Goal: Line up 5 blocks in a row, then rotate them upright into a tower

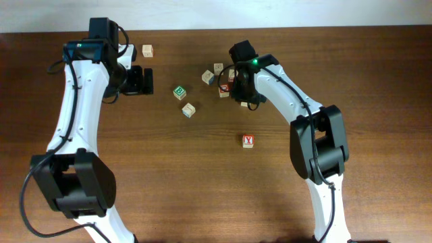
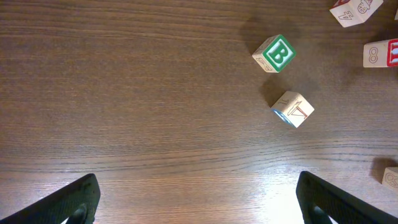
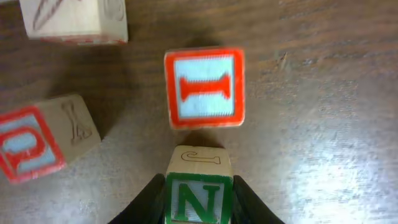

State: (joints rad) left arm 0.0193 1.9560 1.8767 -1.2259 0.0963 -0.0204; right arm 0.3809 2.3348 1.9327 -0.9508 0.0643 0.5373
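Note:
My right gripper (image 3: 199, 202) is shut on the green N block (image 3: 199, 186), its dark fingers pressed against both sides. Just ahead of it lies a red I block (image 3: 204, 87), and a second red-lettered block (image 3: 37, 140) lies tilted at the left. In the overhead view the right gripper (image 1: 240, 86) sits over the cluster at the table's middle back. The red Y block (image 1: 248, 140) stands alone nearer the front. A blue-marked block (image 1: 188, 110) (image 2: 292, 109) lies left of the cluster. My left gripper (image 1: 144, 79) (image 2: 199, 208) hangs open over bare wood, with nothing between its fingers.
A green B cube (image 1: 179, 92) (image 2: 275, 53) sits close behind the blue-marked block. A plain pale cube (image 1: 147, 50) lies at the back left. More wooden cubes (image 1: 208, 77) crowd around the right gripper. Another pale cube (image 3: 74, 18) is at the right wrist view's top left.

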